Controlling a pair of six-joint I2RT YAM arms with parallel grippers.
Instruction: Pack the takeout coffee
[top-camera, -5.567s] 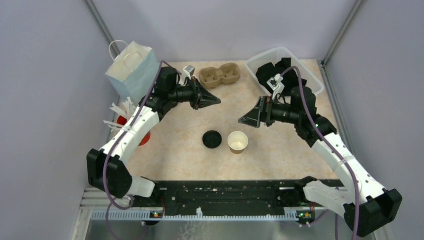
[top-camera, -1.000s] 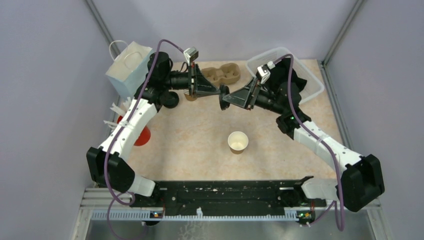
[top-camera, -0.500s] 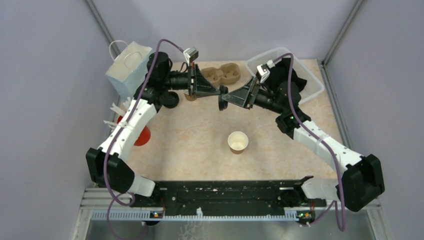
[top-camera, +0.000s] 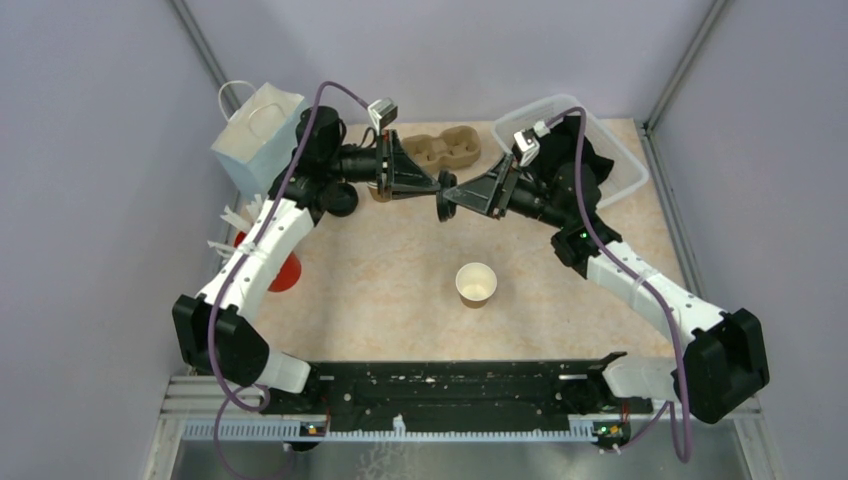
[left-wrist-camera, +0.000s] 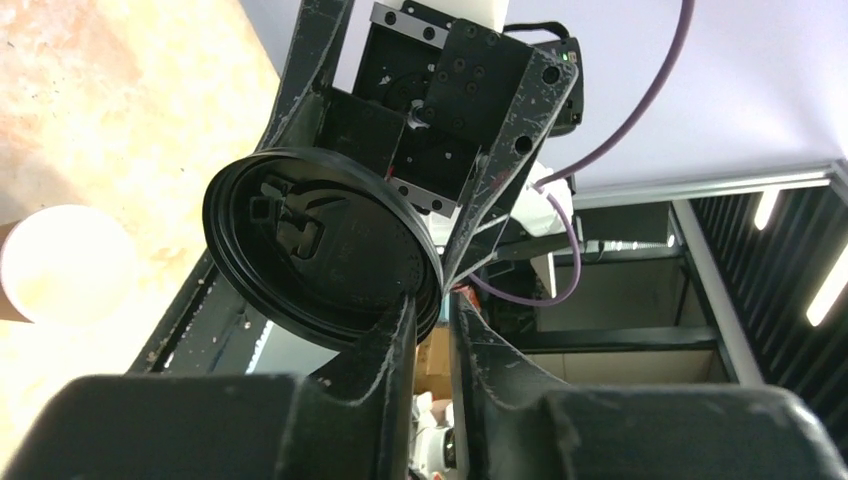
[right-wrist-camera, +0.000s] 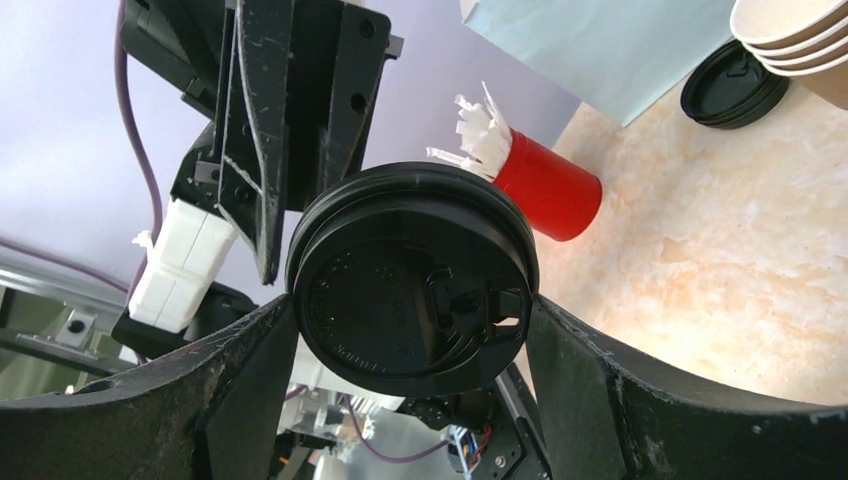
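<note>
Black round plastic lid (right-wrist-camera: 400, 250) mid-air, far centre: handover step. Right gripper (right-wrist-camera: 412, 300) jaws wide, clamped across lid. Left gripper (left-wrist-camera: 432, 305) jaws near-closed at rim, grip unclear tbh. Next: left backs off, right seats lid squarely on open kraft-brown paper cup (top-camera: 476, 284), near-centre bench (top-camera: 380, 290).

You are looking at a beige mottled tabletop (top-camera: 370, 270) that pale lilac walls (top-camera: 80, 200) are enclosing on three sides. Strip lights (left-wrist-camera: 829, 287) are glowing overhead.

The lid (right-wrist-camera: 410, 280) is seen as faintly glossy black plastic (ringed near its rim); the cup (top-camera: 476, 284) as matt kraft paper.
</note>
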